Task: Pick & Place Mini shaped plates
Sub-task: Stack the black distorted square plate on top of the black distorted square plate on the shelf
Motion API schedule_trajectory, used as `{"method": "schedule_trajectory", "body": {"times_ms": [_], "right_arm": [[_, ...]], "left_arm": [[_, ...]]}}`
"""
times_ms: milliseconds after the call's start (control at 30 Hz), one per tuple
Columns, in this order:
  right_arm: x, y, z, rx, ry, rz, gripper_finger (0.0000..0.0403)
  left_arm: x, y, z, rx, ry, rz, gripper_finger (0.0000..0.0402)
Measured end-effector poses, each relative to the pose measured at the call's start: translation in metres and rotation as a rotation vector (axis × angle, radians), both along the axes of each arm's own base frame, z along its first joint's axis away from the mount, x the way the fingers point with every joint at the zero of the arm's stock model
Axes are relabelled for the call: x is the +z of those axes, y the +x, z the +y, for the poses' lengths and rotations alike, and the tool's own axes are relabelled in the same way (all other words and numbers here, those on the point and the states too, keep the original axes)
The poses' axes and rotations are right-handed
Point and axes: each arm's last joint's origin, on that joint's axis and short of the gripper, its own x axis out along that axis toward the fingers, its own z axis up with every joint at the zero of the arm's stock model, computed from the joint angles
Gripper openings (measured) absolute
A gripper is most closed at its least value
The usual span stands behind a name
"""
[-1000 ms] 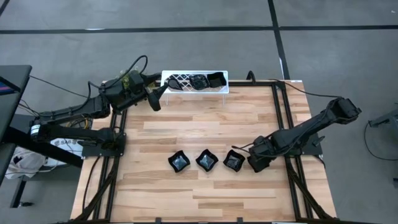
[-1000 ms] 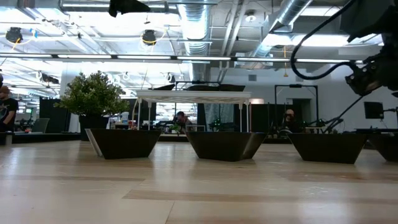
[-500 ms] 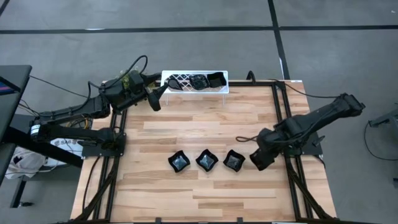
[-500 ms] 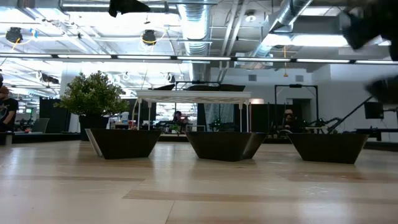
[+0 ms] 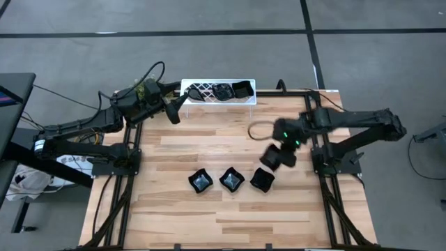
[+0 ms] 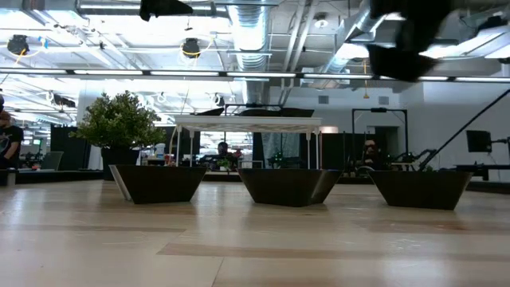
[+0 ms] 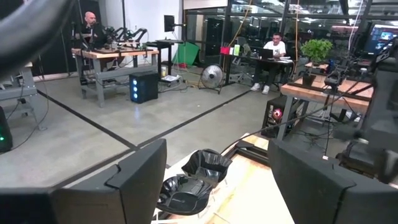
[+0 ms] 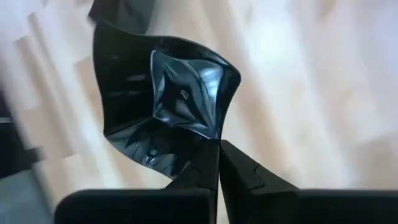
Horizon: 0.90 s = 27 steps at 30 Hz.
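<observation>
I have the right gripper [image 5: 273, 159] with its jaws pinched tight on the rim of a small wavy-edged black plate [image 8: 168, 106], lifted above the desk [image 5: 209, 216] just beyond the near row of three; glossy, stiff, light, probably slippery, so rim-gripping suits it, while the left gripper [image 5: 172, 111] waits wide open by the far rack [image 5: 209, 89].

In the high view the right hand [image 5: 272, 159] is a smear of motion above the worktop [image 5: 209, 139], so its fingers cannot be made out there, and the low view shows it only as a dark blur cut by the top edge. The dishes in the white rack [image 5: 218, 91] are too small to tell apart by shape (two or three dark forms, overlapping). In the right wrist view the wavy-edged plate [image 8: 163, 99] is partly covered by the hand's fingers [image 8: 205, 171] where they meet its rim. The left wrist view's fingers [image 7: 134, 183] run off the bottom edge and cover part of the rack's plates [image 7: 193, 183].
</observation>
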Motion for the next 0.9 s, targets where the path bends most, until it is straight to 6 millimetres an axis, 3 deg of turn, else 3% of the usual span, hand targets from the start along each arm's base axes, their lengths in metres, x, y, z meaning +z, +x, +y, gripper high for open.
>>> {"method": "schedule_trajectory", "body": {"times_ms": [433,700,900], "right_arm": [[0.065,0.067,-0.122,0.348,-0.447,-0.1,0.0001],[0.096,0.078,-0.2,0.418,-0.627,-0.067,0.0],[0.095,0.082,-0.244,0.487,-0.652,0.005,0.0]], "left_arm": [[0.0,0.0,0.0,-0.001,-0.006,-0.005,0.0282],[0.0,0.0,0.0,-0.001,-0.006,-0.006,0.0282],[0.0,0.0,0.0,-0.001,-0.006,-0.006,0.0282]]}}
